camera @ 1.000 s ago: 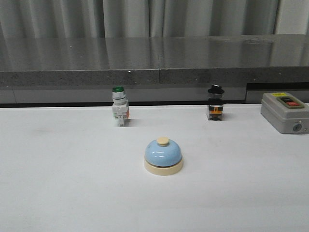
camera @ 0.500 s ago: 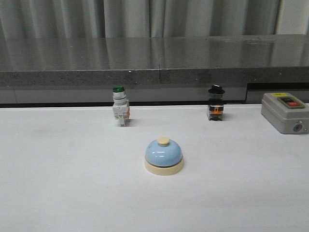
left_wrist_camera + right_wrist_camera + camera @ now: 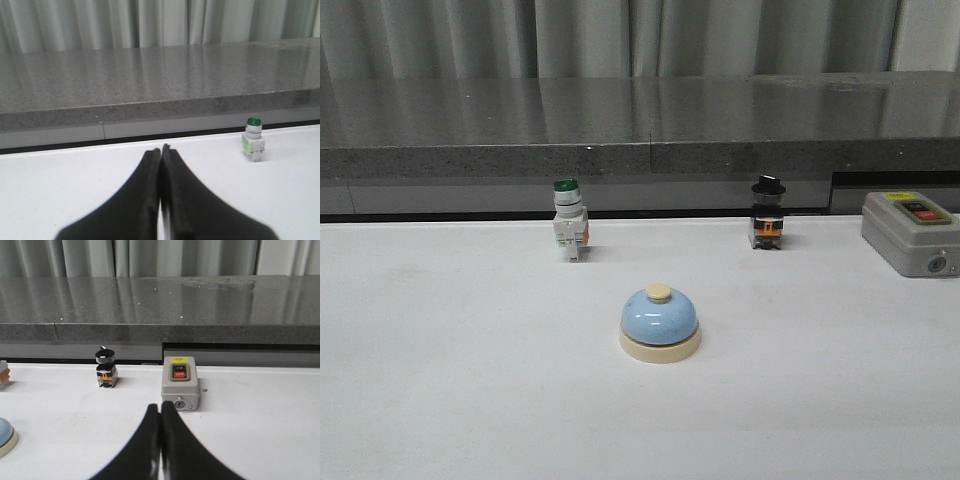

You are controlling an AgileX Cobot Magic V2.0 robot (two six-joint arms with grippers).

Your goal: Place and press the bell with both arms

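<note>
While both end effectors [image 3: 160, 150] [image 3: 160, 407] sat pinched closed and empty, the bell [image 3: 660, 322] lay nearer the right one.

The bell [image 3: 660, 324] is a small light-blue dome on a round cream base, with a cream button on top. It stands upright on the white surface [image 3: 450, 380], near the middle of the front view, with nothing touching it. In the right wrist view only its edge shows.
</note>
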